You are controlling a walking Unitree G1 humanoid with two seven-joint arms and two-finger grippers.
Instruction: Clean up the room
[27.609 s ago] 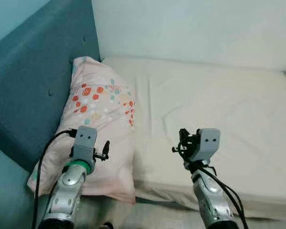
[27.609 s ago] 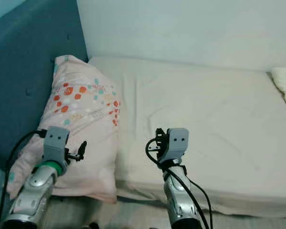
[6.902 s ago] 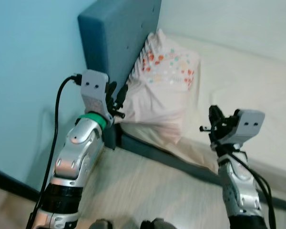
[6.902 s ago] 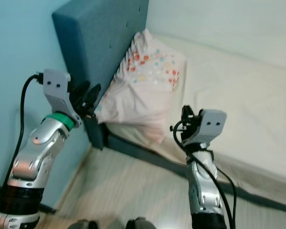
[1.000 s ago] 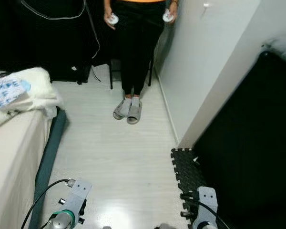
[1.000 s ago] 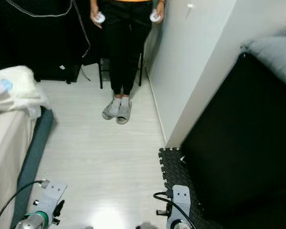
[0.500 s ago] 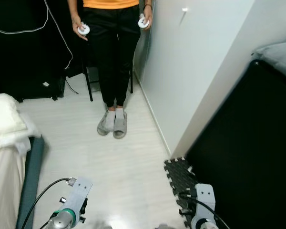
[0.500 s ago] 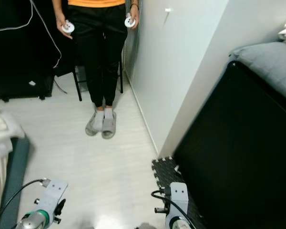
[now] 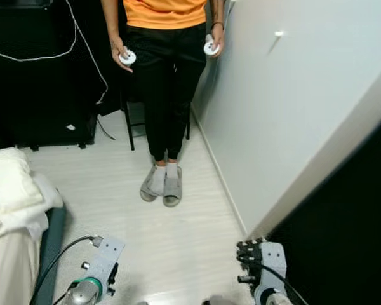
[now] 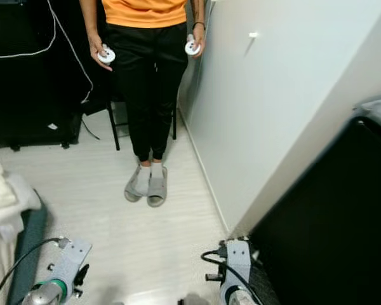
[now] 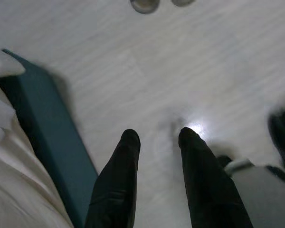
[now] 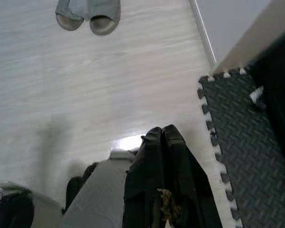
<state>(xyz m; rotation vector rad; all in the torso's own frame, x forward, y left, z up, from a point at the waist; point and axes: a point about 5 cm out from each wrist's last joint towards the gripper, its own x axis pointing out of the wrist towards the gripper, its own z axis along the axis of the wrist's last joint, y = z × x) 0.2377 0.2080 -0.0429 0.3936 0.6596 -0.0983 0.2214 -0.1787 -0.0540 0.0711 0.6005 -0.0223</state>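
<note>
Both arms hang low at the bottom of the frame, left gripper [image 11: 154, 142] with fingers spread, right gripper [image 12: 162, 135] with fingers pressed together and empty, while the only clutter in sight, the bedding [image 9: 16, 190] at left edge, lies nearer the left arm, person [image 9: 165, 76] standing ahead.

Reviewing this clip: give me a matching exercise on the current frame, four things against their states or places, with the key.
Things:
1. left gripper
2. right gripper
3. person's slippers
4. foam floor mat

States or places:
A. fingers pressed together
B. on the pale floor by the white wall
C. fingers apart, holding nothing
D. dark, with a toothed edge, beside the black furniture

Pairs: 1-C, 2-A, 3-B, 4-D
</note>
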